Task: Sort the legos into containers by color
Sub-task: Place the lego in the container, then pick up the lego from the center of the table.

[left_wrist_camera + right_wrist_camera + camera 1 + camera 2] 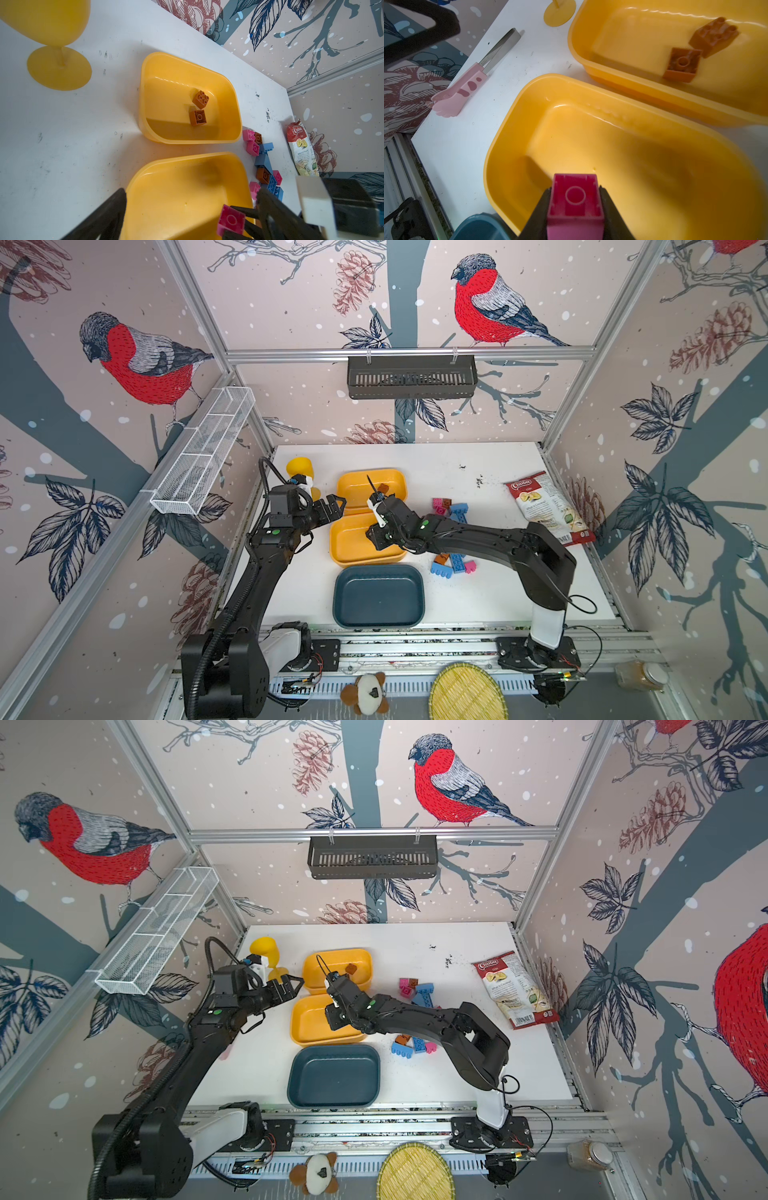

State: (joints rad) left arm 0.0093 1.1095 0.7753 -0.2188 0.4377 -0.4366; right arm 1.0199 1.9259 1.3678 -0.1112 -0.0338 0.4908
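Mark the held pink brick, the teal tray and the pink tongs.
pink brick [575,199]: right wrist view, hollow underside.
teal tray [379,597]: a top view, bare floor.
pink tongs [452,97]: right wrist view, pink tip.

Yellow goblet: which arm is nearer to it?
Left. The left arm ends right beside the yellow goblet, jaws open. The right arm hangs over the middle yellow tray, jaws shut on a pink brick, farther off.
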